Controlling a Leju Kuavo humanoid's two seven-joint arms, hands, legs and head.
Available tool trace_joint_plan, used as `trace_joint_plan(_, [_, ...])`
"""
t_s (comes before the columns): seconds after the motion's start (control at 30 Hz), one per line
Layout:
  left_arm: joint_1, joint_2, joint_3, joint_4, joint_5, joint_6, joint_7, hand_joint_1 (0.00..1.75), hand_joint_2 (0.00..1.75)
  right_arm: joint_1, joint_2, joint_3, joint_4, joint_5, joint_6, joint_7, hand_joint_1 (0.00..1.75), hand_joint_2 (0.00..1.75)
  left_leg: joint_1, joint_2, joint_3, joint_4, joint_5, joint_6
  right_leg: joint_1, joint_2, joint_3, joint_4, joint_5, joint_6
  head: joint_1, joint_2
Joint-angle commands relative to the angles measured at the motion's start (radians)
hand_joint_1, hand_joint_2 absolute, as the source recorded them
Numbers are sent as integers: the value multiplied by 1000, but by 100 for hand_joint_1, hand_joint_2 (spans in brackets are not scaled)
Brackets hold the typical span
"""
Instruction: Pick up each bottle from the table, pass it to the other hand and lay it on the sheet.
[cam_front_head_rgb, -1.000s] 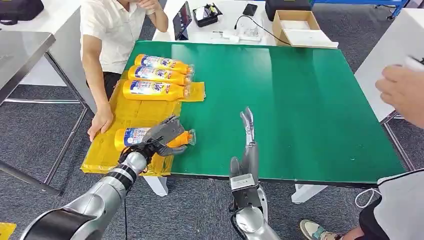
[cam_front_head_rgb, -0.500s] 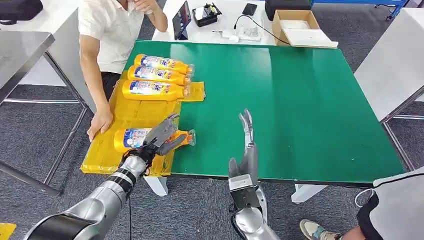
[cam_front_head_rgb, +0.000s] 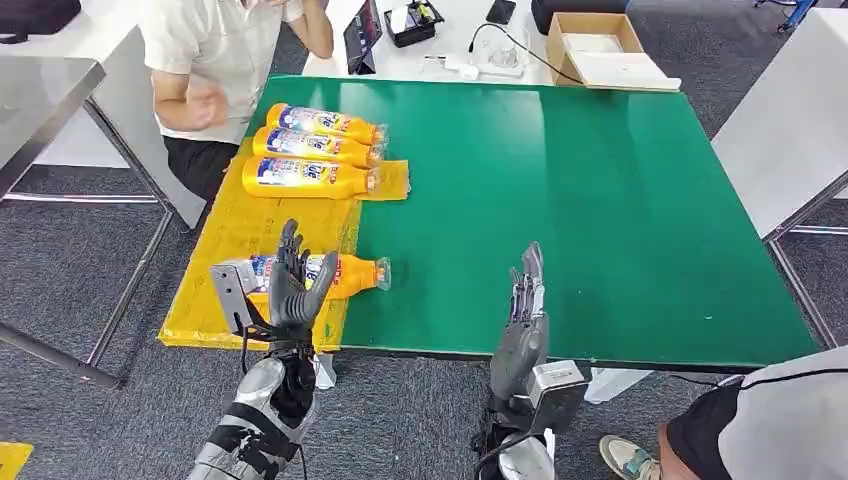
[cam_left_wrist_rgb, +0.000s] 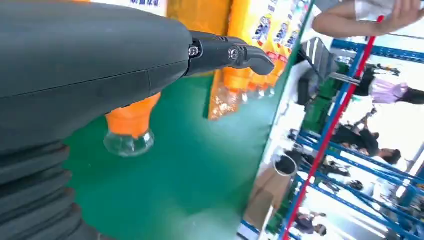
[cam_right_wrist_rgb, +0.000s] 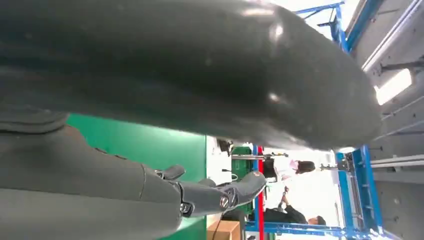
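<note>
The left hand (cam_front_head_rgb: 292, 283), fingers raised and apart, covers the middle of the nearest bottle (cam_front_head_rgb: 350, 272). Label print on the three far bottles (cam_front_head_rgb: 310, 150) is too small to read.

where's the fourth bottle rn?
Head view: the orange plastic bottle with the blue-and-white label lies at the yellow sheet's near edge, just beyond the open left robot hand.

The head view looks steeply down and forward over the green table (cam_front_head_rgb: 600, 200). Both wrist views sit close behind their hands, turned sideways, looking out across the table. Head and left wrist views share the near bottle (cam_left_wrist_rgb: 131, 131) and the table.
</note>
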Motion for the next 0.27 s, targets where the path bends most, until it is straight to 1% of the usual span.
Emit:
trace_joint_plan(0.03, [-6,34,-47,-29,4,4,2,0,175,-4,-8,-28,-5,-4,4,-1,0,0,0,1,3,-1,-1,-1,0,1,2,0,-1,-1,0,0])
trace_joint_plan(0.17, [-6,34,-47,-29,4,4,2,0,175,-4,-8,-28,-5,-4,4,-1,0,0,0,0,3,-1,0,0,0,0,2,-1,-1,-1,0,0])
trace_joint_plan(0.2, [-6,34,-47,-29,4,4,2,0,175,-4,-8,-28,-5,-4,4,-1,0,0,0,1,5,-1,-1,-1,0,1,4,-1,-1,-2,0,0])
trace_joint_plan(0.27, [9,28,-47,-44,47,-15,-5,0,175,6,-8,-32,-10,-11,9,-1,0,0,0,1,2,-1,0,0,0,1,2,-1,0,-1,0,0])
